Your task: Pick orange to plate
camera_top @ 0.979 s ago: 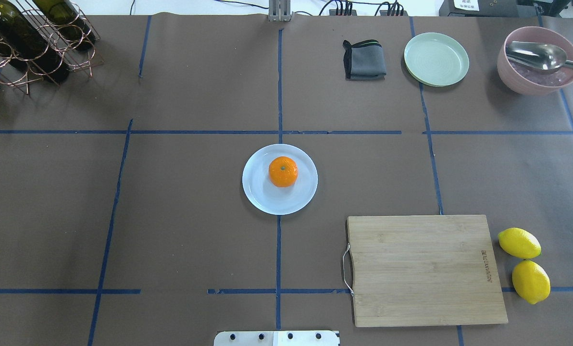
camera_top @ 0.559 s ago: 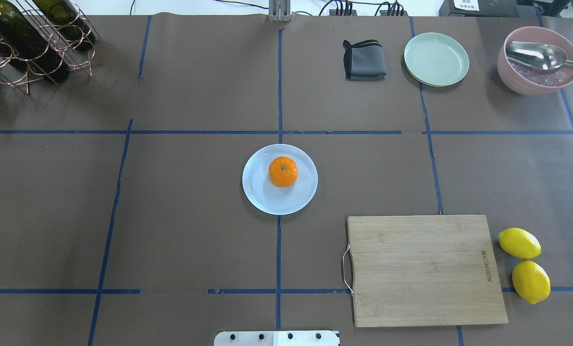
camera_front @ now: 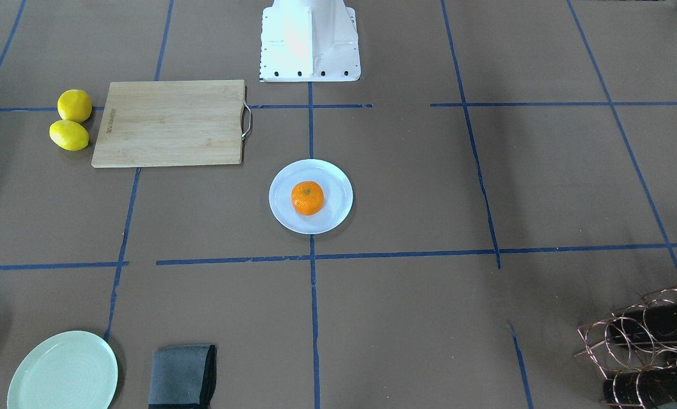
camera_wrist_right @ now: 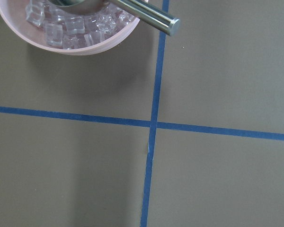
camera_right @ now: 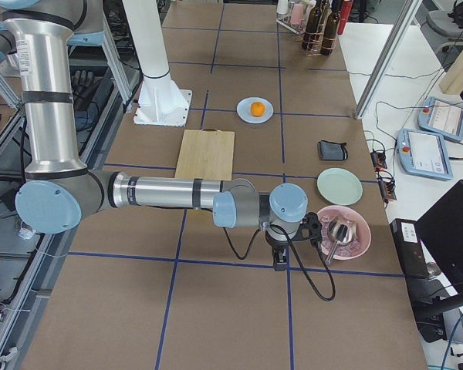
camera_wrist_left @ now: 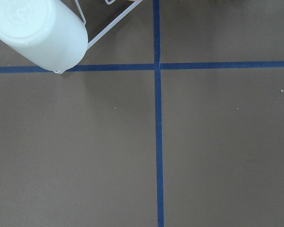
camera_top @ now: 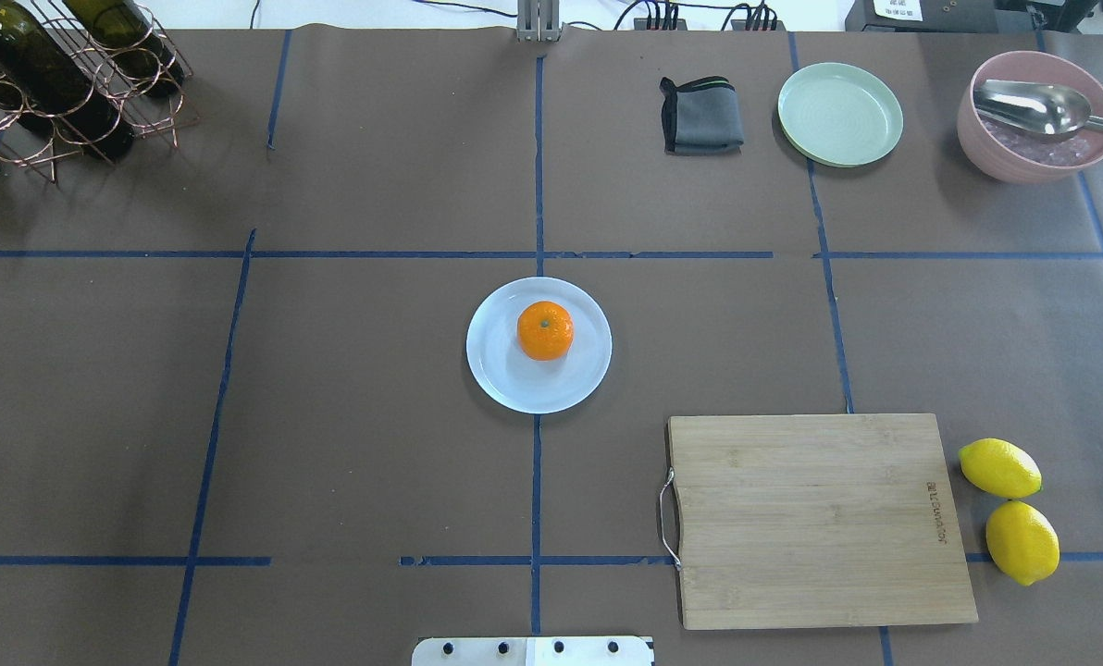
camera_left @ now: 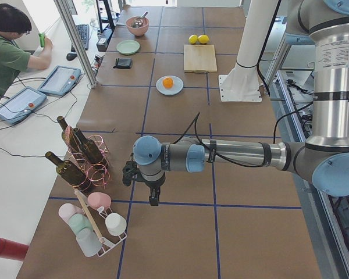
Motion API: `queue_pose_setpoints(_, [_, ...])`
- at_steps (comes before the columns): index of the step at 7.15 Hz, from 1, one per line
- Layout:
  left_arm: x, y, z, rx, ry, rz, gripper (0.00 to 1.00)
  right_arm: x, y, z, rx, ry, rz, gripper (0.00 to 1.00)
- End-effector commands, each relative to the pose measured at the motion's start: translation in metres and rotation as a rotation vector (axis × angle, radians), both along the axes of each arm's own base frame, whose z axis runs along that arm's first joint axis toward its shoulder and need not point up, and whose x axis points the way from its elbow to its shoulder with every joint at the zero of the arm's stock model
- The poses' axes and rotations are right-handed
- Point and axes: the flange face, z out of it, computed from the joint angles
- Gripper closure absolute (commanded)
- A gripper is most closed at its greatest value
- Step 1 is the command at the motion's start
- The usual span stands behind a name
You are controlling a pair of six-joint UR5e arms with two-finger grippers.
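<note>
The orange (camera_top: pixel 544 330) sits on the pale bluish-white plate (camera_top: pixel 496 375) at the table's middle, a little toward the plate's far side; the front view shows the same orange (camera_front: pixel 307 197) and plate (camera_front: pixel 280 209). Neither gripper is near them. The left gripper (camera_left: pixel 154 196) hangs over the table's far left end beside the wine rack, seen only in the exterior left view. The right gripper (camera_right: pixel 278 260) hangs at the far right end next to the pink bowl, seen only in the exterior right view. I cannot tell whether either is open or shut.
A wooden cutting board (camera_top: pixel 815 518) lies front right of the plate with two lemons (camera_top: pixel 1010 509) beside it. At the back right stand a grey cloth (camera_top: pixel 702 116), a pale green plate (camera_top: pixel 840 114) and a pink bowl (camera_top: pixel 1037 116) of ice with a spoon. A wine rack (camera_top: pixel 61 74) is back left.
</note>
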Motion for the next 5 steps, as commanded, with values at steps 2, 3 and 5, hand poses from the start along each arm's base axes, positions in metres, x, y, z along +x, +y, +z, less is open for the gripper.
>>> queue_pose_setpoints(2, [-0.0001,0.0014,0.0027,-0.004,-0.002,0.001,0.0,0.0048,-0.0005,-0.0027,0.001,-0.004,0.012,0.0])
queue_pose_setpoints(3, [-0.0001,0.0036,0.0048,-0.009,-0.002,0.001,0.0,0.0048,-0.0004,-0.002,-0.003,-0.004,0.015,0.0])
queue_pose_setpoints(5, [-0.0006,0.0049,0.0057,-0.006,-0.008,0.003,0.0,0.0047,-0.0004,-0.0021,-0.007,-0.006,0.018,0.0])
